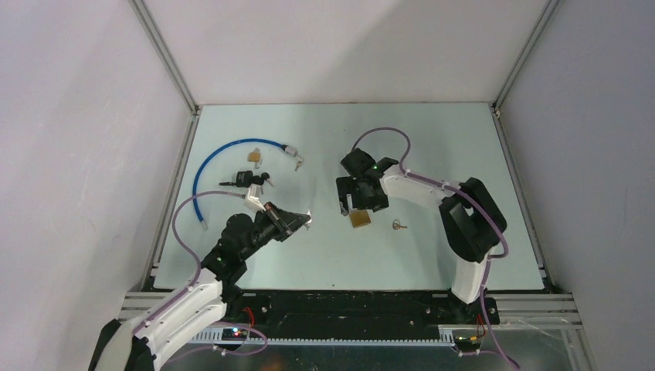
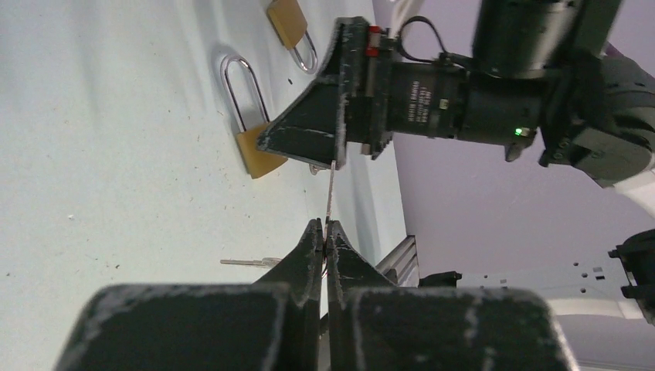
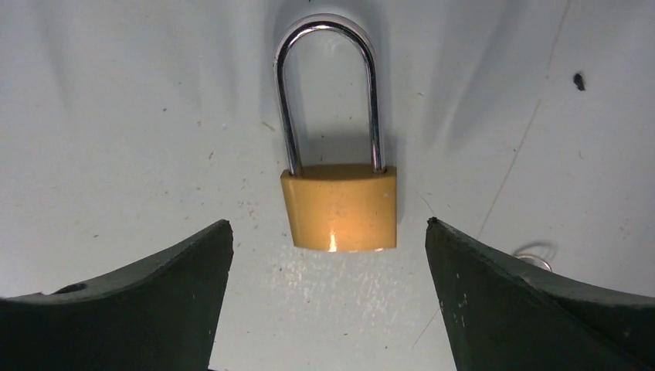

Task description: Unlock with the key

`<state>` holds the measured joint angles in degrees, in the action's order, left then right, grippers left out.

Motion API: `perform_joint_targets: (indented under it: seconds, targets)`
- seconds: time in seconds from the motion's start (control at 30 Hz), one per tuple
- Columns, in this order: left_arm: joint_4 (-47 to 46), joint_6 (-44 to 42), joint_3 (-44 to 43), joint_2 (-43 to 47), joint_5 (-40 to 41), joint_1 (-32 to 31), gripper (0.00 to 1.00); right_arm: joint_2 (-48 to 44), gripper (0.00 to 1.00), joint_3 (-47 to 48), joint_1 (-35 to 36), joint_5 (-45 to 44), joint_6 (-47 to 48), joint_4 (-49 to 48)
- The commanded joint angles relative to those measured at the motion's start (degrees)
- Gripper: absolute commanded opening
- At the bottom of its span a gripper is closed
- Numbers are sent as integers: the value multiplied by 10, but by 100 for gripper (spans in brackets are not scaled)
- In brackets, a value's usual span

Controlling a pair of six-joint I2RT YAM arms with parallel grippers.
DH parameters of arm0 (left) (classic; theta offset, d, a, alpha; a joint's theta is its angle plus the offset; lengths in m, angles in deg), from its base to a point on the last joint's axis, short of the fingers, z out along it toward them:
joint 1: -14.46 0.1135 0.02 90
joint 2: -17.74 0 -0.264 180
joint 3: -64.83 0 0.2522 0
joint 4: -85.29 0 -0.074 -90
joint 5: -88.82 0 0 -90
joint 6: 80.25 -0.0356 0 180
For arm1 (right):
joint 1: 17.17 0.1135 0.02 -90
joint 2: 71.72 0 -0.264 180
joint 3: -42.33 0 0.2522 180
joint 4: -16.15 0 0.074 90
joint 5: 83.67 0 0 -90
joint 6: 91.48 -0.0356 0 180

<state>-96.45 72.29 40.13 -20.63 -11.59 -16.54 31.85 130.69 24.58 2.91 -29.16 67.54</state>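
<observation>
- The left gripper [image 2: 325,229] has its two black fingers pressed together, pinching a thin silver key [image 2: 330,193] seen edge-on. The blade sticks out past the tips towards the right arm.
- The right gripper [image 1: 357,204] hangs over the middle of the pale bench [image 1: 432,147], its fingers spread wide and gripping nothing.
- The brass padlock with a steel shackle [image 3: 340,207] lies flat on the bench between those spread fingers. It touches neither, and its shackle is closed and points away from the wrist camera.
- It sits about midway between the left and right edges, somewhat nearer the near edge.
- A small key on a ring [image 1: 398,226] lies just right of the padlock.
- Towards the far left corner lie a blue cable loop [image 1: 224,148], a small brass lock [image 1: 254,157] and a black lock with keys [image 1: 249,182].
</observation>
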Motion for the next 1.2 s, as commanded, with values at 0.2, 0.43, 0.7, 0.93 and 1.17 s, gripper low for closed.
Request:
perform_joint_targets:
  seconds: [0.2, 0.43, 0.7, 0.93, 1.17]
  targets:
    - [28, -1, 12, 36, 17, 9, 0, 96, 92, 76, 2, -30, 14, 61]
    - [30, 2, 16, 50, 22, 10, 0, 133, 88, 92, 8, -33, 7, 68]
    - [35, -3, 5, 50, 19, 10, 0, 165, 79, 88, 9, -4, -4, 50]
    - [40, -4, -21, 38, 10, 10, 0, 156, 57, 52, -1, 26, -17, 23]
    - [42, -11, -53, -7, -12, 9, 0, 83, 15, 32, -9, 37, -62, 13]
